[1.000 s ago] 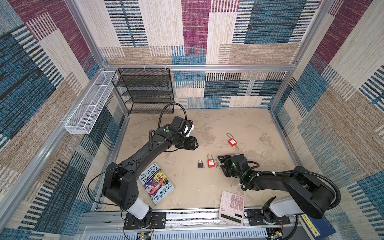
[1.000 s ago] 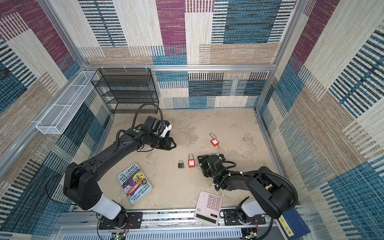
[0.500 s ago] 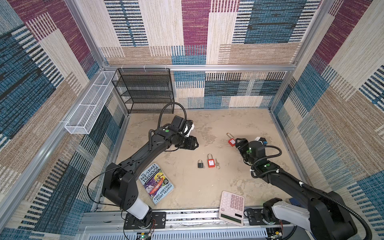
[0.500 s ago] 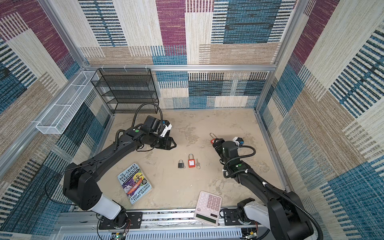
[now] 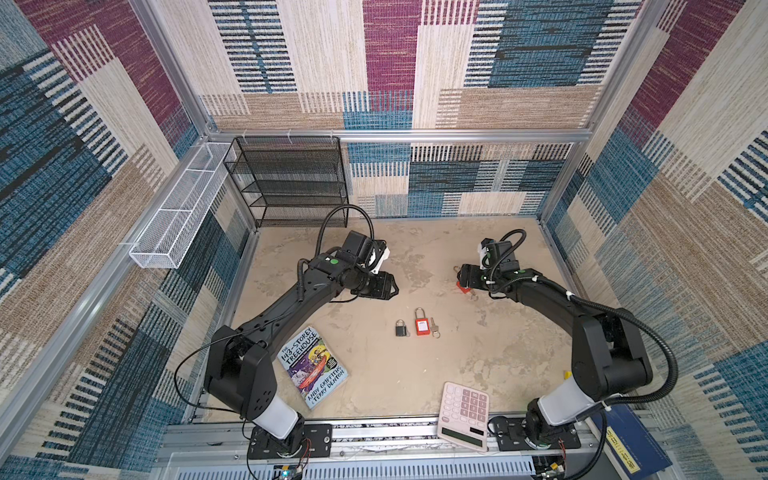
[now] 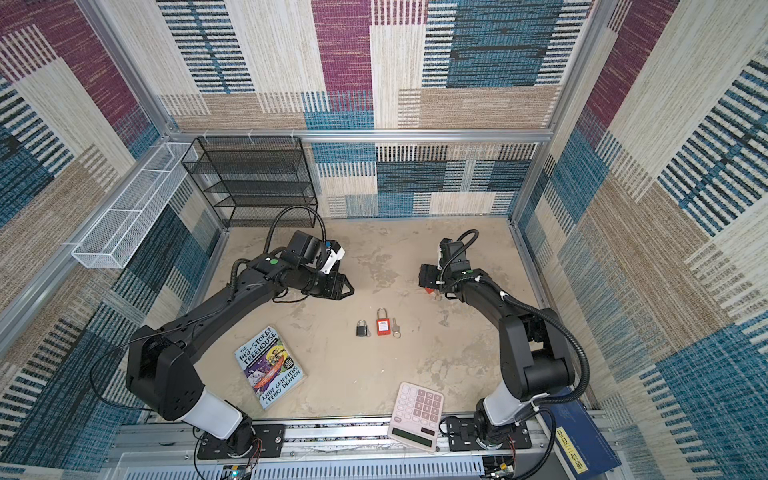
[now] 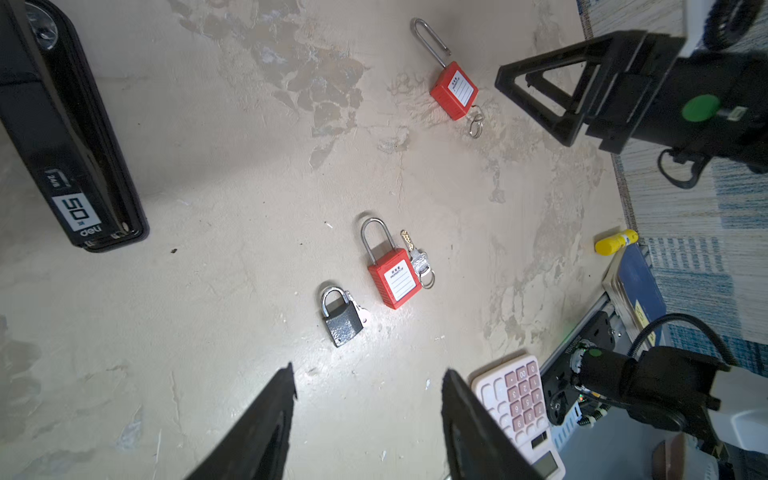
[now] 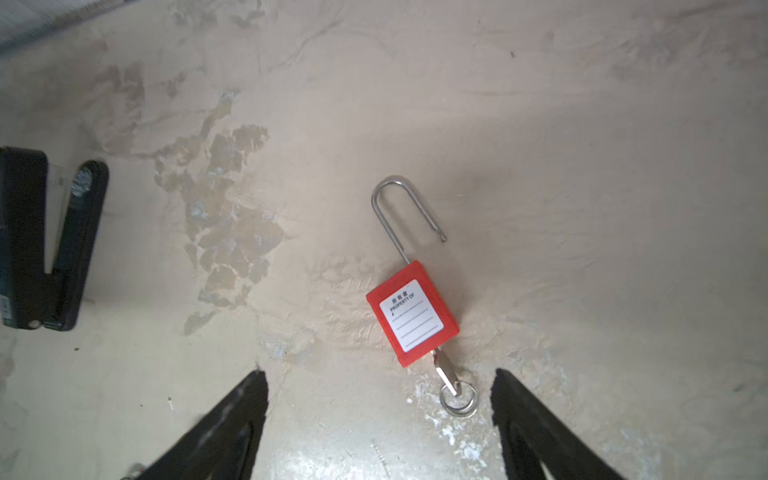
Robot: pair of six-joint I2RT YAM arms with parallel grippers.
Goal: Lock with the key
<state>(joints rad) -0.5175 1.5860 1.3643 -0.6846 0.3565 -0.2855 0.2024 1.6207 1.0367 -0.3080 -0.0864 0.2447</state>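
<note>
Right gripper [image 8: 379,372] gaped wide, empty; red plastic padlock [image 8: 413,311] lay just ahead, lengthwise, its inserted silver key [image 8: 446,372] end nearest.

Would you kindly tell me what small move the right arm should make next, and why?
Probably lower the right pincer onto the key: its jaws stand open above the red padlock, whose shackle is open with the key inserted.

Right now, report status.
Left claw open, empty. Right claw open over unlatched red padlock, key inserted. Nothing blocking it.
</note>
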